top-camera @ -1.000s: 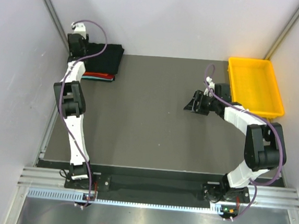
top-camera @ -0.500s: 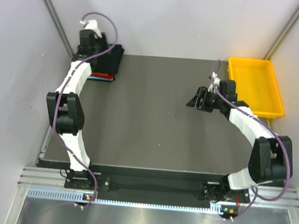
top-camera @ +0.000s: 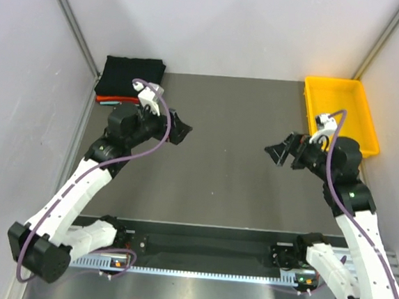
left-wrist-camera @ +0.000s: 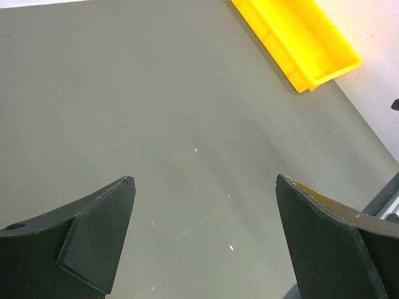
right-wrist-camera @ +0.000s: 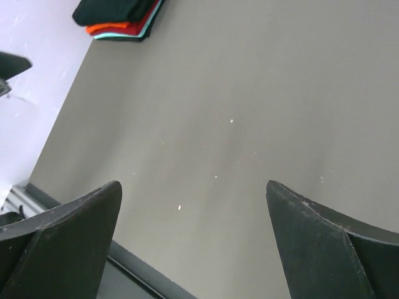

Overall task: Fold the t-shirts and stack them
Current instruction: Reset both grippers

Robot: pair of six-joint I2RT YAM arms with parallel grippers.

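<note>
The folded black t-shirt (top-camera: 130,75) lies on top of a stack at the table's back left corner, with the orange-red t-shirt (top-camera: 108,99) and a teal edge showing under it. The stack also shows in the right wrist view, black t-shirt (right-wrist-camera: 115,10) over the orange-red one (right-wrist-camera: 111,27) and the teal one (right-wrist-camera: 124,35). My left gripper (top-camera: 179,129) is open and empty, above the table to the right of the stack. My right gripper (top-camera: 280,152) is open and empty, left of the tray. Both wrist views show only bare table between the fingers.
A yellow plastic tray (top-camera: 340,113) stands at the back right corner; it also shows in the left wrist view (left-wrist-camera: 293,37). Grey walls close in the left, right and back sides. The dark table surface (top-camera: 219,165) lies between the two arms.
My left arm has pulled back from the stack and swung right and nearer, leaving the black t-shirt on top. My right arm has risen higher above the table.
</note>
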